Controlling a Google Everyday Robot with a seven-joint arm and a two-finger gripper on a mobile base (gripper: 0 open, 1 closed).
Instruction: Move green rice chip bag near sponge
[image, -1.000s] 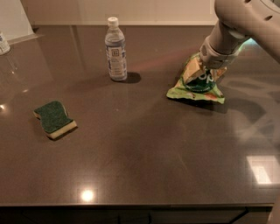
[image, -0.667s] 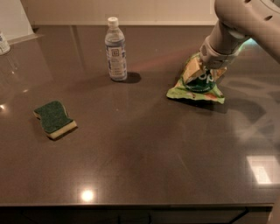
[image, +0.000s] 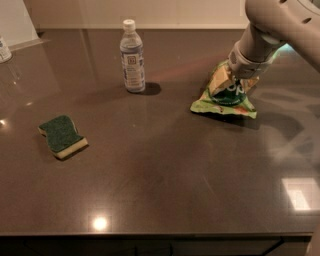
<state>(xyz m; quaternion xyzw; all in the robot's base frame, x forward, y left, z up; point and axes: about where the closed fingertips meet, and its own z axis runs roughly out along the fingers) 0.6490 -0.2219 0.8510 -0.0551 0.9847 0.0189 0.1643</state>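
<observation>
The green rice chip bag (image: 223, 103) lies at the right of the dark table, light green with a dark green circle. Its top is pulled up into my gripper (image: 235, 81), which comes down from the upper right and is shut on the bag's upper part. The bag's lower edge still rests on the table. The sponge (image: 62, 135), dark green on top with a pale yellow layer below, lies flat at the left of the table, far from the bag.
A clear plastic water bottle (image: 132, 56) with a white cap stands upright at the back, between sponge and bag. A small container (image: 4, 48) shows at the far left edge. The table's front edge (image: 150, 234) runs along the bottom.
</observation>
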